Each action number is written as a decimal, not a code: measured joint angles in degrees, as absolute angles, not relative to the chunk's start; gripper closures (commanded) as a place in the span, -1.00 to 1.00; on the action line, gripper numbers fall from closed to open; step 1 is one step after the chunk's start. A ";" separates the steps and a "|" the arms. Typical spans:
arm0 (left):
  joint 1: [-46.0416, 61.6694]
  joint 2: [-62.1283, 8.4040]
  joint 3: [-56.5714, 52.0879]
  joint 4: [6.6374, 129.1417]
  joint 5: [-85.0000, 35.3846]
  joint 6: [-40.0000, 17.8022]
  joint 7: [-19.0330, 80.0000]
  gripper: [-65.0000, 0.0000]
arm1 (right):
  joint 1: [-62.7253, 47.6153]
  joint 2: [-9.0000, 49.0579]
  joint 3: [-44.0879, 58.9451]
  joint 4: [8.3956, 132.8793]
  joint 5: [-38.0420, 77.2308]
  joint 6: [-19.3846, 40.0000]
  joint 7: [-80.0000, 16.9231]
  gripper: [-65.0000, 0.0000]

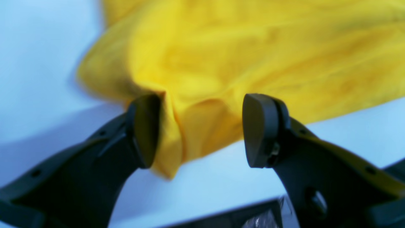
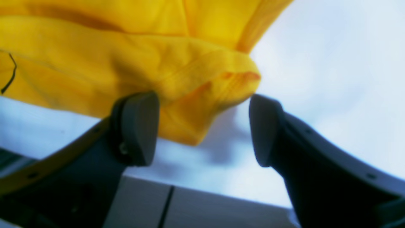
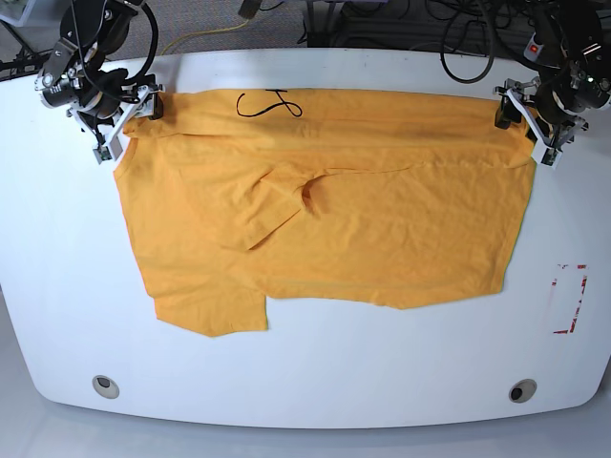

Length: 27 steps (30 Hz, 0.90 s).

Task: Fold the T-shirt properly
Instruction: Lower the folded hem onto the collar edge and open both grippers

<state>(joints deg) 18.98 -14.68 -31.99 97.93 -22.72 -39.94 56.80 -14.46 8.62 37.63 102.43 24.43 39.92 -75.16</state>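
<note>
The orange-yellow T-shirt [image 3: 382,219] lies spread on the white table [image 3: 305,382], a long edge with the black line marking [image 3: 265,103] toward the far edge. One sleeve [image 3: 277,205] is folded in over the body. My left gripper [image 3: 525,131] sits at the shirt's far right corner; in the left wrist view it [image 1: 201,129] is open with a cloth fold [image 1: 205,126] between the jaws. My right gripper [image 3: 127,129] sits at the far left corner; the right wrist view shows it [image 2: 204,126] open around the bunched hem corner [image 2: 202,91].
A red-outlined rectangle [image 3: 570,299] is marked on the table at the right. Two round fittings [image 3: 106,385] [image 3: 521,389] sit near the front edge. Cables [image 3: 458,29] lie beyond the far edge, behind both arms.
</note>
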 measured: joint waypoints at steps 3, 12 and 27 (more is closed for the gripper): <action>19.70 -15.11 -32.40 97.91 -18.85 -39.94 53.74 -0.17 | -14.46 7.75 37.80 100.64 24.27 39.94 -73.95 -0.29; 19.97 -14.83 -32.01 97.65 -14.98 -39.94 52.86 0.08 | -14.24 7.64 37.85 98.61 25.30 39.92 -72.20 0.69; 20.71 -16.71 -32.01 97.80 -11.90 -40.18 52.82 0.57 | -15.90 11.88 36.86 98.80 25.74 40.07 -73.58 0.80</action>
<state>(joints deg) 20.71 -16.71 -32.01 97.80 -11.90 -40.18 52.82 -15.90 11.88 36.86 98.80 25.74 40.07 -73.58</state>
